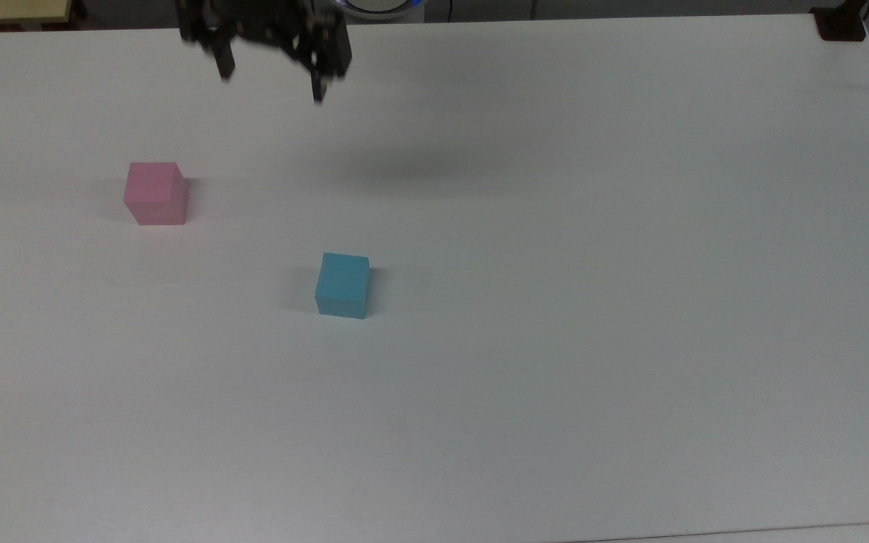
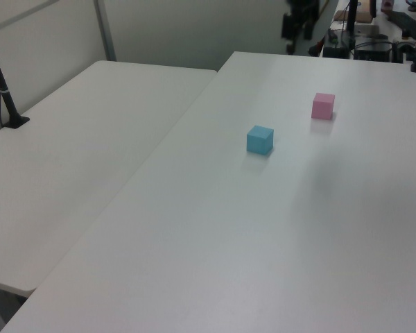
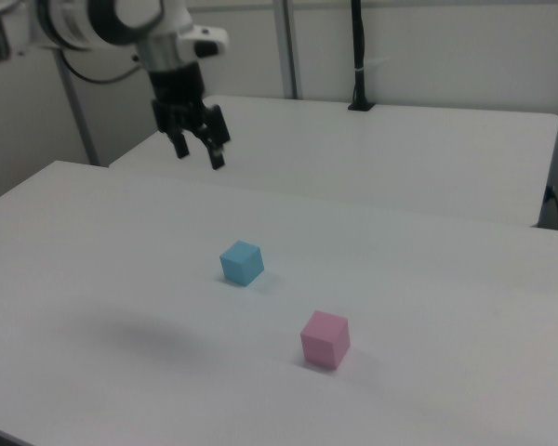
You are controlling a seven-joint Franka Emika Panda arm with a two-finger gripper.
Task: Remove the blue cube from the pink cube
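White and smooth, the surface [image 1: 555,302] is big and flat, with lots of bare room all around the two cubes. The blue cube [image 1: 342,285] sits on the surface by itself, near the middle in the top view. It is not on the pink cube [image 1: 155,194]. The pink cube sits well apart from it, up and toward the top view's left. Both cubes rest flat, and neither one is close to an edge of the surface.

In the right view, the blue cube [image 3: 241,262] is farther back and the pink cube [image 3: 325,339] is nearer the camera. In the left view, the blue cube [image 2: 260,139] is nearer and the pink cube [image 2: 323,105] is behind it, toward the left view's right.

Both cubes have plain, dull faces with straight edges and square corners. They look about the same size.

The claw [image 3: 197,154] is black and hangs high in the air, far above the cubes. Its two fingers [image 3: 218,158] are spread apart and point down, with nothing between them. In the top view, the claw [image 1: 271,84] is near the far edge of the surface. A second white table [image 2: 76,139] stands just beside the surface.
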